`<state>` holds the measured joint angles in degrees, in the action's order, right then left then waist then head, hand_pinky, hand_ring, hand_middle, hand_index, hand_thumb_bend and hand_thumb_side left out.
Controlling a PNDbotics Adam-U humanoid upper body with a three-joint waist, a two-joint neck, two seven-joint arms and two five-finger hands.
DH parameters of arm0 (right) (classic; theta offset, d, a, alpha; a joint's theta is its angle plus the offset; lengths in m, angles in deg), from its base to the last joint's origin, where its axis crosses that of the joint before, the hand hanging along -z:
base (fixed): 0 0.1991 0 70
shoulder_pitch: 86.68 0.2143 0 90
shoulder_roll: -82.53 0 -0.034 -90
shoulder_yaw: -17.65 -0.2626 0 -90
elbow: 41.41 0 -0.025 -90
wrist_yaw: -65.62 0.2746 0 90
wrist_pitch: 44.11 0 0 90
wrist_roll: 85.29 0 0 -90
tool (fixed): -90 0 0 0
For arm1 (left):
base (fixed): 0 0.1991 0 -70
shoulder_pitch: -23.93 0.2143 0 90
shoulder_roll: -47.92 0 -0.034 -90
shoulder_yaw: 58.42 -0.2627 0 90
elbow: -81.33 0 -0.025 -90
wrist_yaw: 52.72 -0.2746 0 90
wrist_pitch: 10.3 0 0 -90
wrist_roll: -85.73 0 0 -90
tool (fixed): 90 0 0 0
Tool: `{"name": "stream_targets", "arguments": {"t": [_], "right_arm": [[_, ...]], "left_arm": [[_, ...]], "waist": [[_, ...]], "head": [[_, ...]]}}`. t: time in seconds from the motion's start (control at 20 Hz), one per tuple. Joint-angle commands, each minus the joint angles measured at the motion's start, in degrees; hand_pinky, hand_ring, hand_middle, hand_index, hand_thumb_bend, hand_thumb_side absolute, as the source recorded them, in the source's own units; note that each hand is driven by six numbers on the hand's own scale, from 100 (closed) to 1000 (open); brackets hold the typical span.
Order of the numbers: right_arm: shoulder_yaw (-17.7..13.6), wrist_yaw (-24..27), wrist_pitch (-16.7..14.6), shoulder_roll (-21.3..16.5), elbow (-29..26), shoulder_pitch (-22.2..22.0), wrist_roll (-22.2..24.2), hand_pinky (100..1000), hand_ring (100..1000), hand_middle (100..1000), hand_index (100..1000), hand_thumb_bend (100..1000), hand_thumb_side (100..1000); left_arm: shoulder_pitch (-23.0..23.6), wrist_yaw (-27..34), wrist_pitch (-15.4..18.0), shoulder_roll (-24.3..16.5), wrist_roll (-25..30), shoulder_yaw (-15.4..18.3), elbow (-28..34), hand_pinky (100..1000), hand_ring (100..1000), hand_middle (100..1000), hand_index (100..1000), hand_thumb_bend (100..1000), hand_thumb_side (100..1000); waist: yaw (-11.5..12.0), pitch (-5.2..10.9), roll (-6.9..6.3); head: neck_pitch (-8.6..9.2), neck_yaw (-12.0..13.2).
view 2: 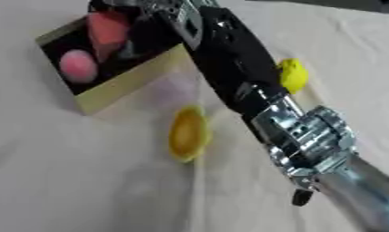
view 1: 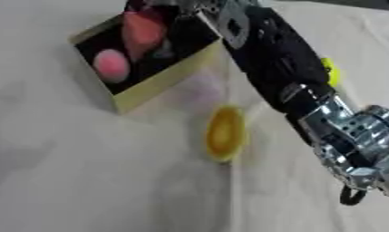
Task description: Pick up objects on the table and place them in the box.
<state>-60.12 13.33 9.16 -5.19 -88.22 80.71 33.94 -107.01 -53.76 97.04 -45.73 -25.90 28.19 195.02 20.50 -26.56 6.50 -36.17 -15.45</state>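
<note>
A yellow-walled box (view 1: 162, 80) with a dark inside stands at the upper left. In it lies a pink ball (view 1: 111, 65). A red, upright object (view 1: 142, 31) sits in the box's far part, right under my right hand (view 2: 142, 13), which hangs over the box at the top edge. My black and silver right arm (view 1: 276, 59) runs from the lower right up to it. Whether the hand holds the red object is too blurred to see. A yellow oval object (view 1: 226, 132) lies on the cloth below the box. My left hand does not show.
A second, smaller yellow object (view 2: 292, 74) lies on the cloth just right of my forearm. The table is covered with a pale, creased cloth (view 1: 86, 181). The arm's silver elbow section (view 2: 308, 136) hangs over the lower right of the table.
</note>
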Motion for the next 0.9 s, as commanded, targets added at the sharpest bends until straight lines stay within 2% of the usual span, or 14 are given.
{"name": "stream_targets", "arguments": {"t": [0.05, 0.25, 0.9], "right_arm": [[-0.76, -2.16, -1.04, -0.3, 0.24, 0.96, -0.79, 861, 844, 726, 829, 349, 316], [-1.15, -3.34, -1.87, -0.42, 0.23, 1.0, -0.57, 894, 904, 818, 890, 441, 359], [-1.85, -3.14, 0.6, -1.26, -1.95, 1.51, -4.56, 897, 906, 812, 890, 470, 340]], "left_arm": [[-0.59, 0.08, -0.19, -0.66, 0.21, 0.02, 0.9, 691, 764, 641, 802, 545, 521], [-0.46, 0.03, -0.44, -0.64, 0.3, -0.03, 0.9, 690, 764, 640, 801, 545, 522], [0.12, 0.01, -0.83, -0.65, 0.56, -0.22, 0.9, 689, 764, 639, 801, 546, 525]], "waist": [[0.24, 1.14, -0.64], [0.3, 1.06, -0.65], [0.07, 1.65, -0.73]], "head": [[0.81, -0.22], [0.75, -0.13], [0.26, 0.18]]}}
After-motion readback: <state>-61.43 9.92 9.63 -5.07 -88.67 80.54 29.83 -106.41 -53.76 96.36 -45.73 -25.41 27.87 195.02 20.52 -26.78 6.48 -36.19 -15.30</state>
